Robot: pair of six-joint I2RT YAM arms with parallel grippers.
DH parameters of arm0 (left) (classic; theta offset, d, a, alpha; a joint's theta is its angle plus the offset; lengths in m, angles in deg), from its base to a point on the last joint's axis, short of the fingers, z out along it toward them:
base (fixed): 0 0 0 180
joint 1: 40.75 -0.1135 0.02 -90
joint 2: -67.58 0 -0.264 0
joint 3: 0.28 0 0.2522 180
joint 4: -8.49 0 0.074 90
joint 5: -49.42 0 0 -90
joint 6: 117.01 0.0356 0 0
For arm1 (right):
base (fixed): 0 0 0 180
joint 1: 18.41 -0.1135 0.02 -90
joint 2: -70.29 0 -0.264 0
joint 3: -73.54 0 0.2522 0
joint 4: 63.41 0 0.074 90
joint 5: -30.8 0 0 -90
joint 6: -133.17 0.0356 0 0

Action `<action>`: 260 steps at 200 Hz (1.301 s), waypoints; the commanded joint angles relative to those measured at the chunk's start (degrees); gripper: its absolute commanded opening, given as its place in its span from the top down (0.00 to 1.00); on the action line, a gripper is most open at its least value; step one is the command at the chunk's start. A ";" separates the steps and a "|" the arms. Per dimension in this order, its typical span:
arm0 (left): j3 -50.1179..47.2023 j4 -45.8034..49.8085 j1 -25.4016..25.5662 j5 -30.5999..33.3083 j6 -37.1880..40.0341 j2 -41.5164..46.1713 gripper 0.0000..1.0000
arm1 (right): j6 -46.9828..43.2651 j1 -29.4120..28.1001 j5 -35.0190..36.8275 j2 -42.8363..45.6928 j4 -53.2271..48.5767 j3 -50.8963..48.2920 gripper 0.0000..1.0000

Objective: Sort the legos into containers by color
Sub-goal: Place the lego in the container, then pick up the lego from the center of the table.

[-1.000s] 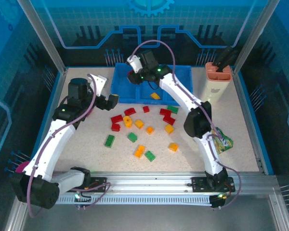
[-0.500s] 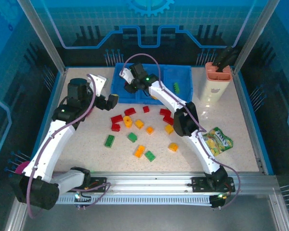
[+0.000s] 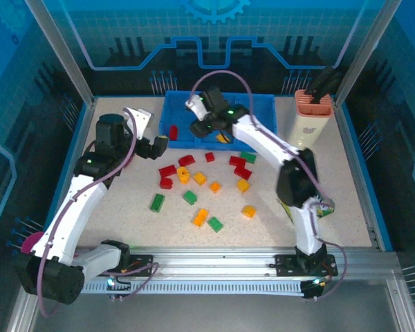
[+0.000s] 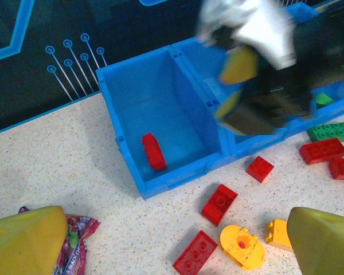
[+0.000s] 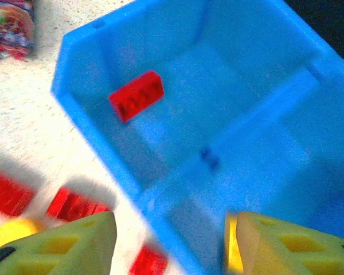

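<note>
Right wrist: right pincer (image 5: 172, 240) apart, empty, over blue bin (image 5: 298, 172); red brick (image 5: 136, 95) lying in left compartment (image 5: 218, 86); left pincer (image 4: 175, 243) apart, empty.

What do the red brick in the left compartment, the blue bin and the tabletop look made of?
Red rectangular brick: hard moulded plastic, glossy, studded. Bright blue bin: rigid plastic, slight sheen, thin moulded walls. Speckled beige tabletop: likely laminate or stone-look composite, matte.

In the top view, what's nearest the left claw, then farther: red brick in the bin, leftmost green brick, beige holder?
1. Red brick, in the bin, just beyond the left claw.
2. Leftmost green brick, on the table, nearer the bases.
3. Beige holder, far right corner.
</note>
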 commanded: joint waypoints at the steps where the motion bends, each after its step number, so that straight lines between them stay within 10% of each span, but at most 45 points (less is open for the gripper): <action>1: 0.30 -0.08 0.30 0.87 0.76 0.76 0.01 | 8.94 0.61 3.92 11.81 -3.39 -13.01 0.38; 92: 0.93 0.14 0.30 2.58 2.07 0.14 0.01 | 28.30 0.98 2.34 28.35 -5.23 -47.15 0.25; 207: 0.69 0.33 0.37 2.88 2.02 1.65 0.01 | 23.86 2.48 0.42 16.22 1.01 -46.78 0.34; 260: 0.58 0.29 0.31 2.68 2.00 1.70 0.00 | 22.75 2.52 -0.15 12.41 1.63 -46.70 0.55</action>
